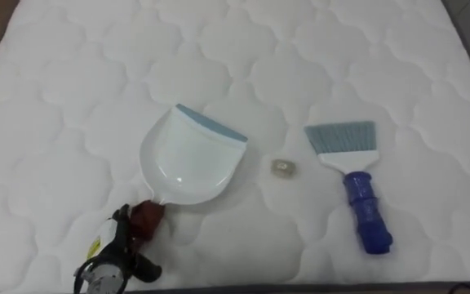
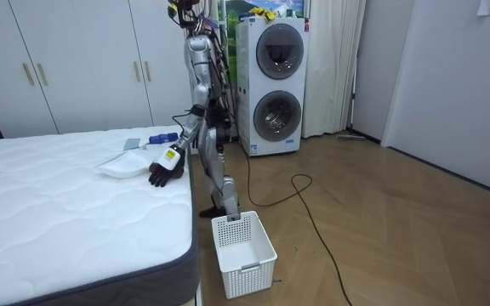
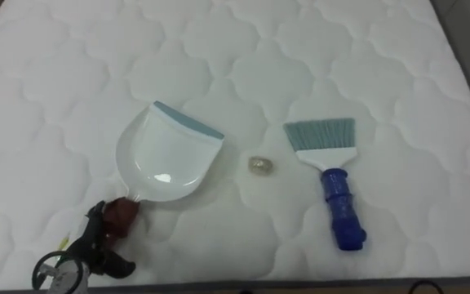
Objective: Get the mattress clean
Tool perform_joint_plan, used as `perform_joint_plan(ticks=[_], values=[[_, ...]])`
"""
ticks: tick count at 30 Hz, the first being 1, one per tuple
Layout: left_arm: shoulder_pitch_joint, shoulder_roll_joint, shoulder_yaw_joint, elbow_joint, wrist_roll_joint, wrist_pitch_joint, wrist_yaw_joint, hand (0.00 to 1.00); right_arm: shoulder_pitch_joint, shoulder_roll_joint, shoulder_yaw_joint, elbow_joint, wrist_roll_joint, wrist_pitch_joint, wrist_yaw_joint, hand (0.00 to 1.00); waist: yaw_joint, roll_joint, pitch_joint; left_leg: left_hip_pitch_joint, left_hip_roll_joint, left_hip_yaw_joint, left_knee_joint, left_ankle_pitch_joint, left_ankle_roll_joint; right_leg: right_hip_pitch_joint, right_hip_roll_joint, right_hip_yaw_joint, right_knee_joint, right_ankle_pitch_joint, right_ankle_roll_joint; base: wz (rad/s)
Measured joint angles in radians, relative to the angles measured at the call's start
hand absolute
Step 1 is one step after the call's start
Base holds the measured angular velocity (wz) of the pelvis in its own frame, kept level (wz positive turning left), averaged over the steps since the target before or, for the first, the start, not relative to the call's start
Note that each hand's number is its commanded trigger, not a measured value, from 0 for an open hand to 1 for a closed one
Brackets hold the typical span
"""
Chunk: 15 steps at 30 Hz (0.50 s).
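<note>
- Scrap point(image 1: 283, 167): a small pale crumpled bit on the white quilted mattress point(image 1: 64, 90). It lies between the two tools and touches neither. It is too small to tell what it is made of.
- Dustpan point(image 1: 190, 159): white with a blue-edged lip, lying flat just left of the scrap. The lip faces up the bed, so the scrap sits off its side and not at its mouth.
- Left hand point(image 1: 125, 245): at the bed's near edge, with dark fingers open round the dustpan's reddish handle and not yet closed on it.
- Brush point(image 1: 356, 184): blue handle, bristles pointing up the bed. It lies loose to the right of the scrap.
- Step in hand, as judged: taking hold of the pan. Then swing the lip round to face the scrap and press it into the quilt, so that nothing slips underneath.
- Hard to see: the back of the hand hides the palm, so the thumb's place is unclear. The quilting's dips could hide finer crumbs.
- Basket point(image 2: 243, 253): white, on the floor by the robot, which stands at the bedside. It is probably where the pan gets emptied.
</note>
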Motion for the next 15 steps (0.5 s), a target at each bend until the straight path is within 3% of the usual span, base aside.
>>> perform_joint_plan(ticks=[7,12,13,14,15], values=[[-0.024,-0.003,0.001,0.024,-0.001,-0.002,0.03,0.0,-0.003,0.004,0.0,-0.012,-0.009,-0.002,-0.009,0.0,-0.015,-0.014,-0.0004,-0.036,-0.003,0.008,0.023,0.0,0.001,-0.035,-0.008,0.001,0.019,-0.001,0.001,0.0],[-0.06,-0.003,0.002,0.059,-0.016,-0.019,0.055,0.0,-0.001,0.006,0.001,-0.019,-0.01,-0.003,-0.019,0.0,-0.02,-0.028,0.0058,-0.076,-0.003,0.01,0.051,0.0,0.001,-0.064,-0.012,0.001,0.036,-0.003,-0.002,0.02],[-0.066,-0.003,0.002,0.065,-0.019,-0.024,0.059,0.12,0.0,0.006,0.001,-0.02,-0.01,-0.003,-0.02,0.0,-0.02,-0.03,0.0069,-0.08,-0.003,0.01,0.053,0.0,0.001,-0.067,-0.012,0.002,0.036,-0.003,-0.002,0.06],[-0.076,-0.003,0.002,0.076,-0.02,-0.028,0.067,0.82,0.0,0.006,0.002,-0.025,-0.01,-0.002,-0.023,0.0,-0.019,-0.033,0.0085,-0.09,-0.003,0.01,0.061,0.0,0.001,-0.073,-0.012,0.004,0.037,-0.002,-0.003,0.05],[-0.086,-0.004,0.001,0.085,-0.027,-0.032,0.074,1.0,0.0,0.006,0.002,-0.033,-0.01,-0.002,-0.026,0.0,-0.02,-0.035,0.0082,-0.103,-0.003,0.01,0.068,0.0,0.001,-0.083,-0.012,0.006,0.04,0.0,-0.003,0.03]])
